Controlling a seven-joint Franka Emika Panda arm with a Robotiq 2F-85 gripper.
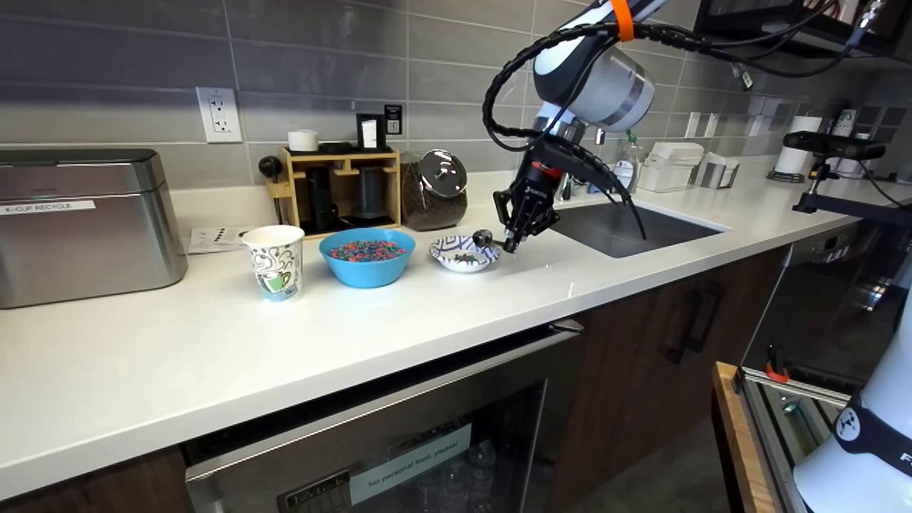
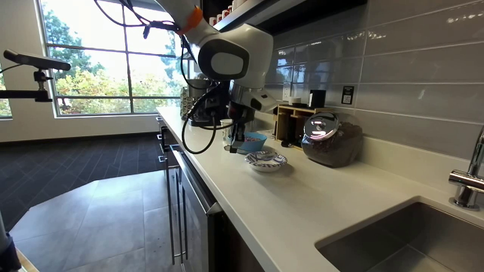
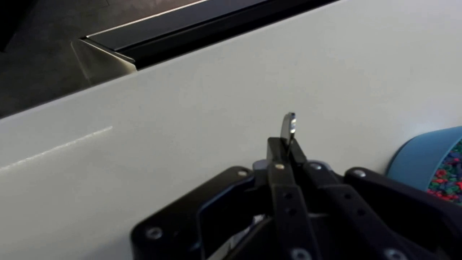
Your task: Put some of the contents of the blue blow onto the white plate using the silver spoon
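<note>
Tool [image 3: 288,145]: jaws nearly together, silver spoon [image 1: 483,238] pinched by handle.

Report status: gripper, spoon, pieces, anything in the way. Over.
Gripper shut on silver spoon. Few small pieces in white plate, colourful heap in blue bowl. Paper cup beside bowl, apparently no obstacle.
</note>
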